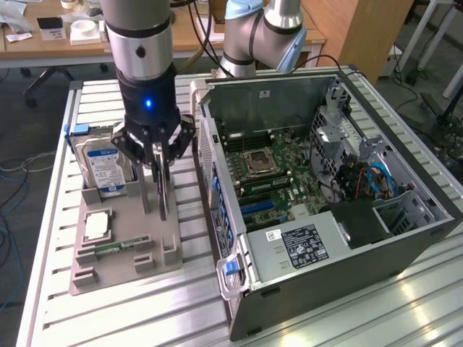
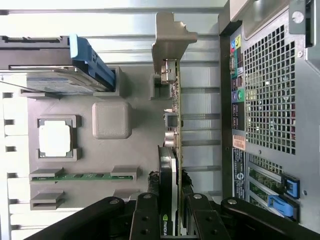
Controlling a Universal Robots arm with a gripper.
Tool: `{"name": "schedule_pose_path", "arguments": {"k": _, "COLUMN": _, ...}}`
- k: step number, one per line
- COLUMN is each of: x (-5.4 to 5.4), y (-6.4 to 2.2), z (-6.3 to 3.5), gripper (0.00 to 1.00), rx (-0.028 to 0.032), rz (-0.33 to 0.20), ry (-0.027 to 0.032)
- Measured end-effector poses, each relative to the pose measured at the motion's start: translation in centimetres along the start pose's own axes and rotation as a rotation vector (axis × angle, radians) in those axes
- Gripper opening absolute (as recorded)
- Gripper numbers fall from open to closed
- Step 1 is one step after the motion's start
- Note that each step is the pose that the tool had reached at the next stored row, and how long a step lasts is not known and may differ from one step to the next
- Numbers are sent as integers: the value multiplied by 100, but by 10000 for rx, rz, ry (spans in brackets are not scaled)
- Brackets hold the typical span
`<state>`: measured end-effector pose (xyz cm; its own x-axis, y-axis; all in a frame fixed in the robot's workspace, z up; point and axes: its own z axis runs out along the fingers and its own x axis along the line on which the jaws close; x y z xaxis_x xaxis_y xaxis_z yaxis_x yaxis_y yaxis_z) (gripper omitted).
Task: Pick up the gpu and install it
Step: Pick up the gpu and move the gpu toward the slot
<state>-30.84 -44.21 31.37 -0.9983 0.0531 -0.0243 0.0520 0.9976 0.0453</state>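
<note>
Right now the gripper (image 1: 157, 189) stands over the grey tray (image 1: 123, 271) on the exterior view's left of the table (image 1: 87, 318), its dark fingers (image 1: 148, 184) pointing straight down. They are drawn in narrowly, one on either side of the gpu (image 1: 166, 194), which stands on its long edge between them.

From the wrist, the gripper (image 2: 172, 220) clamps the gpu (image 2: 176, 105) at its black-faced end. The green board edge runs away from the fingers (image 2: 145, 220) to the silver bracket (image 2: 171, 37) at the far end. Whether the card's lower edge is still seated in the tray (image 2: 137, 145) or just clear of it is hard to judge.

Further to the exterior view's left on the same tray sit a hard drive (image 1: 105, 166) with a blue-and-white label, a square processor (image 1: 96, 225) nearer the camera, and a narrow green memory stick (image 1: 116, 247) nearest of all.

The open computer case (image 1: 304, 90) lies just beside the tray on the exterior view's right, with its motherboard (image 1: 268, 173) exposed. Its perforated rear panel (image 2: 270, 90) faces the card.
</note>
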Motion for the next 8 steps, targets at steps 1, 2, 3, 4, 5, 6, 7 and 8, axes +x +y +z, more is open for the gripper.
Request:
{"name": "schedule_pose_path", "arguments": {"k": 1, "x": -1, "y": 1, "z": -29, "gripper": 27, "rx": 1, "rz": 0, "ry": 0}}
{"name": "schedule_pose_path", "arguments": {"k": 2, "x": -1, "y": 2, "z": -56, "gripper": 27, "rx": 0, "rz": 0, "ry": 0}}
{"name": "schedule_pose_path", "arguments": {"k": 3, "x": -2, "y": 4, "z": -89, "gripper": 27, "rx": 0, "rz": 0, "ry": 0}}
{"name": "schedule_pose_path", "arguments": {"k": 4, "x": -3, "y": 5, "z": -117, "gripper": 27, "rx": 1, "rz": -1, "ry": 0}}
{"name": "schedule_pose_path", "arguments": {"k": 5, "x": -4, "y": 7, "z": -149, "gripper": 27, "rx": 0, "rz": -1, "ry": 0}}
{"name": "schedule_pose_path", "arguments": {"k": 6, "x": -4, "y": 8, "z": -179, "gripper": 27, "rx": 0, "rz": 0, "ry": -1}}
{"name": "schedule_pose_path", "arguments": {"k": 7, "x": -5, "y": 9, "z": -209, "gripper": 27, "rx": 0, "rz": 0, "ry": -1}}
{"name": "schedule_pose_path", "arguments": {"k": 8, "x": -6, "y": 11, "z": -240, "gripper": 27, "rx": 0, "rz": 0, "ry": 0}}
